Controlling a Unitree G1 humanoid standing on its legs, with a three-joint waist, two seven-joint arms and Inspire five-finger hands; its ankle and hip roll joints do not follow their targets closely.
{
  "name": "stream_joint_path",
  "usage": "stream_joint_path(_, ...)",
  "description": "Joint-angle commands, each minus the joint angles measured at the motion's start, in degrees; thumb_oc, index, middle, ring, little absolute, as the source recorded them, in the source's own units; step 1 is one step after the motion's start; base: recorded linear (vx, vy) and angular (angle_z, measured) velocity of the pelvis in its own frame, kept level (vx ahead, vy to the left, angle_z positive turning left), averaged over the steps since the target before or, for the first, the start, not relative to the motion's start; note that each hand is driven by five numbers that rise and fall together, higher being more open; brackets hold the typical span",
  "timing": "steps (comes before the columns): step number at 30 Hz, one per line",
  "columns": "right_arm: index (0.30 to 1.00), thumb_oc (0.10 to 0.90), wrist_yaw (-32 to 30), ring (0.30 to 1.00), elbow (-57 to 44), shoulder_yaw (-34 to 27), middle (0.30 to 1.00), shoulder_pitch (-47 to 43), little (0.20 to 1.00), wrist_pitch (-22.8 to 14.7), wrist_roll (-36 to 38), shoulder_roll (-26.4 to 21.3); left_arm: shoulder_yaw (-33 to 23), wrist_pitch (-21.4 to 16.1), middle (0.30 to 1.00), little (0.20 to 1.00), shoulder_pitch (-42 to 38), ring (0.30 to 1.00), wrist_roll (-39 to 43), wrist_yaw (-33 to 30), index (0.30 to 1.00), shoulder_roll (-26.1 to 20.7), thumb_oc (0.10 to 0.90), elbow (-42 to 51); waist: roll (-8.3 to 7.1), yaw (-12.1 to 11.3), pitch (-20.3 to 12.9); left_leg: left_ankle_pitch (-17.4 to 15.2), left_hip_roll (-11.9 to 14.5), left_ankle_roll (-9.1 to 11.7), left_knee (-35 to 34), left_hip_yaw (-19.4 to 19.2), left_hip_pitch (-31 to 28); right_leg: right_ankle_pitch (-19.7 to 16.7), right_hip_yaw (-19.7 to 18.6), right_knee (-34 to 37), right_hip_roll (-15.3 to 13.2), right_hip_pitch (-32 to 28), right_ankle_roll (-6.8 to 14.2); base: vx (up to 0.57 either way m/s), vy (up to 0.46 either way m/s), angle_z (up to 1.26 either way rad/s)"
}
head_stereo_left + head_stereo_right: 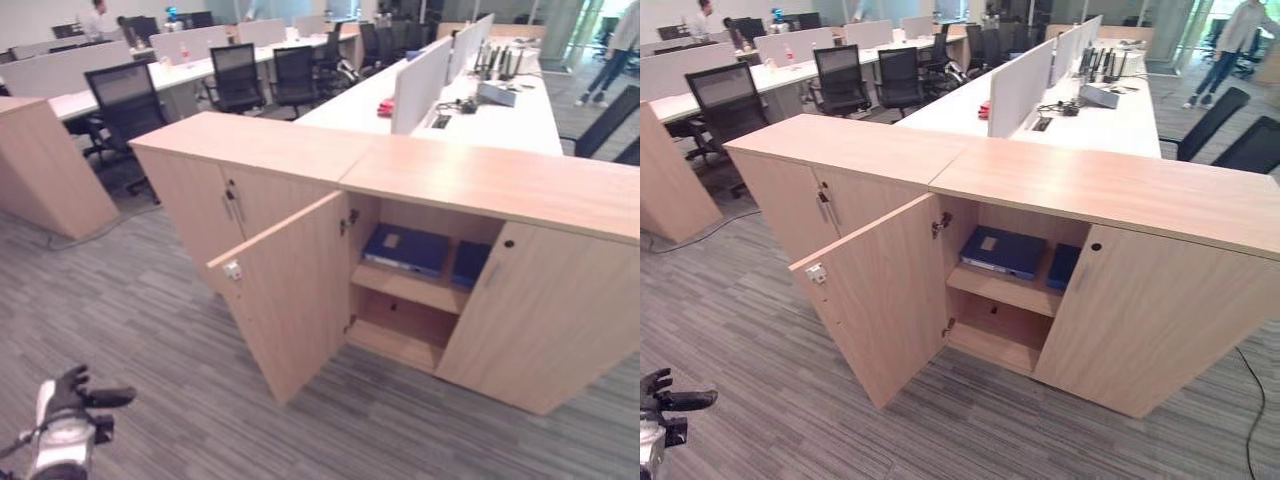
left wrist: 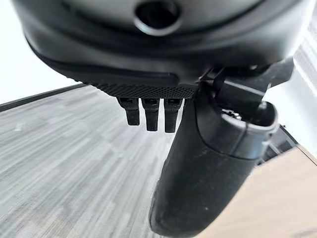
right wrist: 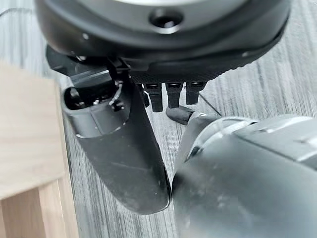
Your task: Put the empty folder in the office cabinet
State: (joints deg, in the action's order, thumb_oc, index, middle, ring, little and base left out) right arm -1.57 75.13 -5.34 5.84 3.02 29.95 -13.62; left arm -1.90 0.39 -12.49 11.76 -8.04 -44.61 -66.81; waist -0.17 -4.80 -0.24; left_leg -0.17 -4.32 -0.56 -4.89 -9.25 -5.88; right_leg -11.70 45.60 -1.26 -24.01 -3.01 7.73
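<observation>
Down at the lower left of my head view, my left hand [image 1: 78, 392] hangs over the grey striped carpet [image 1: 150, 320], its dark fingers relaxed and fairly straight, holding nothing; its wrist view shows the same loose fingers [image 2: 151, 113] above bare floor. Further right stands the wooden office cabinet [image 1: 480, 180], one leaf, the open door [image 1: 290, 290], swung out toward me with a small white latch near its top corner. Inside the opening, on the upper shelf [image 1: 405, 285], a blue folder [image 1: 405, 248] lies flat with a pale label on its cover, and just beside it to the right I see a second blue folder [image 1: 470, 262], partly hidden by the closed door [image 1: 540, 320]. Beneath them the lower compartment looks bare. Behind the cabinet run white desks [image 1: 500, 115] with dividers and black office chairs [image 1: 235, 75]. My right hand [image 3: 124, 148] shows in its own wrist view, fingers loosely extended over the carpet, gripping nothing, beside a wooden edge.
</observation>
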Motion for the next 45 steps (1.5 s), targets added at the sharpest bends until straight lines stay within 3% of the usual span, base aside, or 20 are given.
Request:
stream_joint_path(1, 0.900, 0.800, 0.3, 0.900, 4.1, -0.7, 0.900, -3.5, 0.900, -0.3, 1.9, -2.5, -1.8, -2.6, 0.900, 0.900, -9.1, 0.900, -2.5, -0.3, 0.900, -4.7, 0.800, -3.6, 2.99, -0.1, -1.3, -4.8, -1.9, -0.2, -0.1, 0.6, 2.3, 1.4, -1.5, 0.8, -0.2, -4.1, 7.0, 0.00, 0.041, -0.25)
stream_joint_path(12, 0.900, 0.800, 1.9, 0.900, 6.0, -2.1, 0.900, -4.3, 0.900, 0.1, 0.6, -5.8, 5.8, -3.2, 0.900, 0.900, -22.1, 0.900, 1.9, 4.8, 0.900, -7.1, 0.800, -5.0, 3.41, 1.9, -0.7, -5.6, -2.0, -0.8, -0.1, -2.0, 0.7, -0.3, -3.4, 1.1, -0.4, -3.0, 7.3, 0.00, 0.022, -0.14)
stream_joint_path(25, 0.900, 0.800, 3.4, 0.900, 7.4, -1.6, 0.900, -7.1, 0.900, 0.9, 0.8, -6.9, 11.6, -2.3, 0.900, 0.900, -31.8, 0.900, 9.4, 11.3, 0.900, -0.4, 0.800, -6.5, 2.84, 2.8, -0.8, -6.1, -2.2, -1.4, -0.1, -3.1, -0.6, -1.5, -4.2, 1.3, -0.8, -2.6, 7.3, 0.00, 0.004, -0.04)
stream_joint_path(30, 0.900, 0.800, 3.7, 0.900, 8.0, -1.2, 0.900, -8.4, 0.900, 1.8, 1.0, -6.4, 9.7, 0.3, 0.900, 0.900, -31.9, 0.900, 17.1, 14.4, 0.900, 6.3, 0.800, -9.7, 2.72, 2.9, -1.2, -6.2, -2.4, -1.7, -0.1, -3.0, -1.0, -1.8, -4.1, 1.3, -1.1, -2.6, 7.3, 0.00, 0.000, 0.00)
stream_joint_path(33, 0.900, 0.800, 3.4, 0.900, 8.6, -0.9, 0.900, -8.9, 0.900, 2.3, 1.0, -5.7, 9.3, 0.7, 0.900, 0.900, -28.6, 0.900, 20.8, 15.2, 0.900, 12.5, 0.800, -7.0, 2.50, 2.3, -1.2, -6.2, -2.6, -1.9, -0.1, -2.6, -1.1, -1.6, -3.8, 1.2, -1.4, -2.6, 7.3, 0.00, -0.001, 0.02)
stream_joint_path(34, 0.900, 0.800, 3.4, 0.900, 8.6, -1.0, 0.900, -8.7, 0.900, 2.3, 1.0, -5.8, 9.3, 0.8, 0.900, 0.900, -28.3, 0.900, 20.9, 15.0, 0.900, 12.7, 0.800, -6.7, 2.60, 2.3, -1.3, -6.2, -2.6, -1.9, -0.1, -2.5, -1.1, -1.5, -3.7, 1.2, -1.4, -2.6, 7.3, -0.01, -0.005, 0.04)
stream_joint_path(38, 0.900, 0.800, 2.2, 0.900, 9.1, -0.9, 0.900, -10.3, 0.900, 2.8, 0.7, -4.0, 12.3, 0.4, 0.900, 0.900, -15.6, 0.900, 25.4, 14.5, 0.900, 27.9, 0.800, 5.0, 2.10, 1.2, -0.7, -6.2, -3.1, -2.5, -0.1, -1.4, -1.2, -1.4, -3.0, 0.6, -2.0, -3.0, 7.3, -0.01, 0.006, 0.05)
stream_joint_path(40, 0.900, 0.800, 1.9, 0.900, 8.8, -0.9, 0.900, -10.1, 0.900, 2.8, 0.9, -3.8, 14.4, 0.5, 0.900, 0.900, -12.4, 0.900, 26.9, 14.4, 0.900, 29.9, 0.800, 10.2, 2.17, 1.0, -1.0, -6.2, -3.1, -2.6, -0.1, -1.2, -1.2, -1.4, -2.9, 0.5, -2.1, -3.1, 7.3, 0.00, 0.005, 0.17)
stream_joint_path(41, 0.900, 0.800, 1.5, 0.900, 8.6, -0.9, 0.900, -10.8, 0.900, 3.0, 1.4, -3.0, 18.3, 0.3, 0.900, 0.900, -7.5, 0.900, 30.3, 15.4, 0.900, 33.1, 0.800, 18.4, 2.15, 0.8, -0.5, -6.1, -3.2, -2.7, -0.1, -0.9, -1.1, -1.4, -2.6, 0.4, -2.3, -3.3, 7.3, 0.00, 0.003, 0.19)
stream_joint_path(45, 0.900, 0.800, 0.0, 0.900, 7.9, -1.1, 0.900, -10.9, 0.900, 3.3, 1.4, -2.2, 23.7, 1.1, 0.900, 0.900, -0.3, 0.900, 33.6, 14.3, 0.900, 34.9, 0.800, 31.6, 1.91, 0.4, -0.2, -5.9, -3.2, -2.8, -0.1, -0.1, -0.9, -1.2, -2.2, 0.2, -2.5, -3.6, 7.3, -0.02, -0.016, 0.14)
